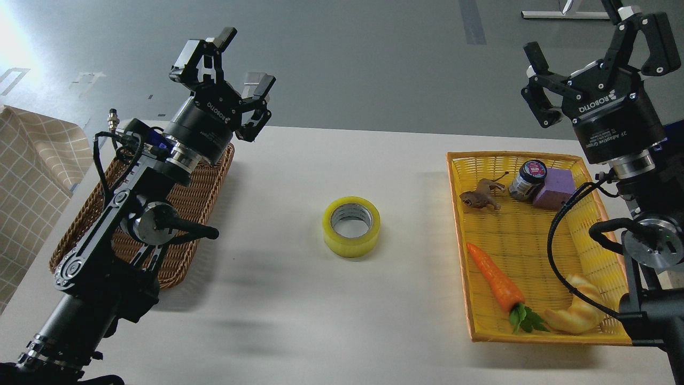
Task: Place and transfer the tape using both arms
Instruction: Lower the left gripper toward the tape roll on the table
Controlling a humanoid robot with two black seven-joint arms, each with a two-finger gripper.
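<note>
The yellow translucent tape roll (351, 226) lies flat at the white table's (299, 299) centre; the left gripper (225, 64), upper left, and right gripper (596, 59), upper right, hang spread, empty

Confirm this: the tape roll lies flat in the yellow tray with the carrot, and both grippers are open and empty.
Not quite. The head view shows the tape roll flat on the bare white table, between the baskets, not in the yellow tray. The left gripper and right gripper are open and empty.
</note>
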